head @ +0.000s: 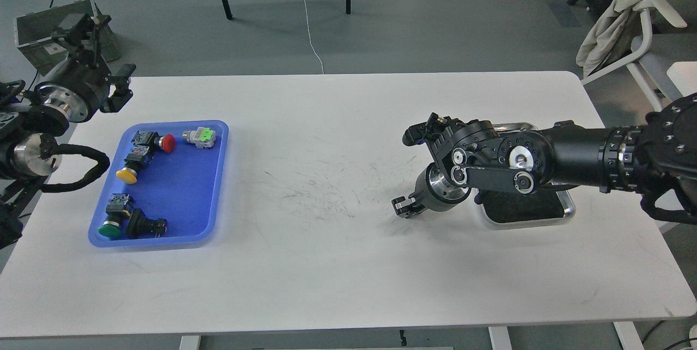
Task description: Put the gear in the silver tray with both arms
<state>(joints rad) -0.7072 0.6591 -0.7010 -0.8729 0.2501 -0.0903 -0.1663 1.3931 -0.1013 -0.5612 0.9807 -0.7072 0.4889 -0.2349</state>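
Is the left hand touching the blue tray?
Apart. The head view shows the left hand at the table's far-left corner, with bare white tabletop between it and the blue tray's rim.

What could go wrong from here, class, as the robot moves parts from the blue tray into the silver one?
1. The right arm lies across the silver tray, hiding most of it, so a drop could miss.
2. The parts, such as the red button in the blue tray, lie close together; the left tool might nudge neighbours.
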